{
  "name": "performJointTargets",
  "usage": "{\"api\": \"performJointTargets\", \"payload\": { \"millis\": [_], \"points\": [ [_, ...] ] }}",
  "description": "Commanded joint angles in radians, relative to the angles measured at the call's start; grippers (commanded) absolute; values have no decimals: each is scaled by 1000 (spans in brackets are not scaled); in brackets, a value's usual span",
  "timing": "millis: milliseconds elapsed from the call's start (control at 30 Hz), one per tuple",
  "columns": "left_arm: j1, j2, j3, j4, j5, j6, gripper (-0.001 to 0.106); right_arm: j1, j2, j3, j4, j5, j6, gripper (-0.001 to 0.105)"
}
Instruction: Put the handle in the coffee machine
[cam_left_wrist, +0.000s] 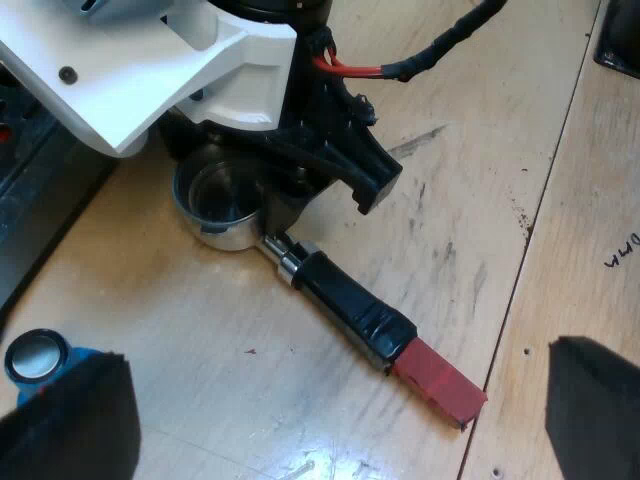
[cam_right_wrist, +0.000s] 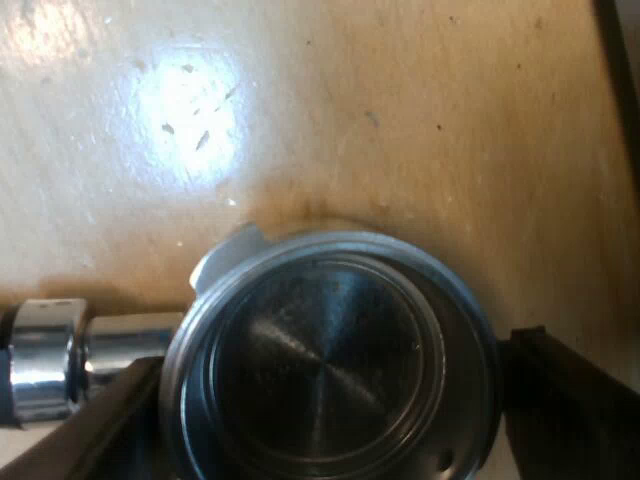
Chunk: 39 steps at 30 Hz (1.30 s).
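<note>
Wooden table (cam_left_wrist: 480, 180) bears holder (cam_left_wrist: 350, 310) flat | my right gripper (cam_right_wrist: 330, 395) clamped on holder's basket rim | my left gripper (cam_left_wrist: 335, 400) spread wide over holder's handle | blue tamper (cam_left_wrist: 35, 360) near holder's basket

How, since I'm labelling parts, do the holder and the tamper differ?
The holder is bare metal with a black, red-tipped handle; the tamper is blue with a shiny round face. The holder's cup lies at the right end effector; the tamper sits by the left end effector. Both rest on the wooden table.
</note>
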Motion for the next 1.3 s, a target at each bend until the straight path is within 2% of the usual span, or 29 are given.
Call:
{"api": "performJointTargets", "payload": {
  "millis": [33, 67, 233, 267, 367, 500, 567, 767, 800, 833, 933, 1000, 1133, 1167, 1300],
  "points": [
    [-1, 0, -1, -12, -8, -9, 84, -1, 1, 5, 12, -9, 21, 3],
    [-1, 0, -1, -12, -8, -9, 84, -1, 1, 5, 17, -9, 47, 0],
    [-1, 0, -1, -12, -8, -9, 84, -1, -5, 5, 43, -9, 156, 0],
    [-1, 0, -1, -12, -8, -9, 84, -1, -13, 5, 53, -9, 208, 0],
    [-1, 0, -1, -12, -8, -9, 84, -1, -29, 5, 72, -9, 293, 0],
    [-1, 0, -1, -12, -8, -9, 84, -1, -52, 5, 93, -9, 368, 0],
    [-1, 0, -1, -12, -8, -7, 84, -1, -83, 5, 113, -15, 437, 0],
    [-1, 0, -1, -12, -8, 2, 84, -1, -119, 5, 162, -32, 522, 0],
    [-1, 0, -1, -12, -8, 2, 84, -1, -130, 5, 171, -32, 550, 0],
    [-1, 0, -1, -12, -8, 2, 84, -1, -150, 5, 191, -32, 611, 0],
    [-1, 0, -1, -12, 51, 12, 84, -1, -178, 5, 211, -32, 681, 0],
    [-1, 0, -1, -12, 62, 23, 84, -1, -198, 5, 222, -32, 715, 0],
    [-1, 0, -1, -12, 88, 90, 84, -1, -239, -1, 262, -32, 743, 0],
    [-1, 0, -1, -12, 91, 145, 84, -1, -254, -1, 272, -32, 748, 0],
    [-1, 0, -1, -12, 91, 157, 84, -1, -287, -1, 292, -62, 765, 0]
  ]
}}
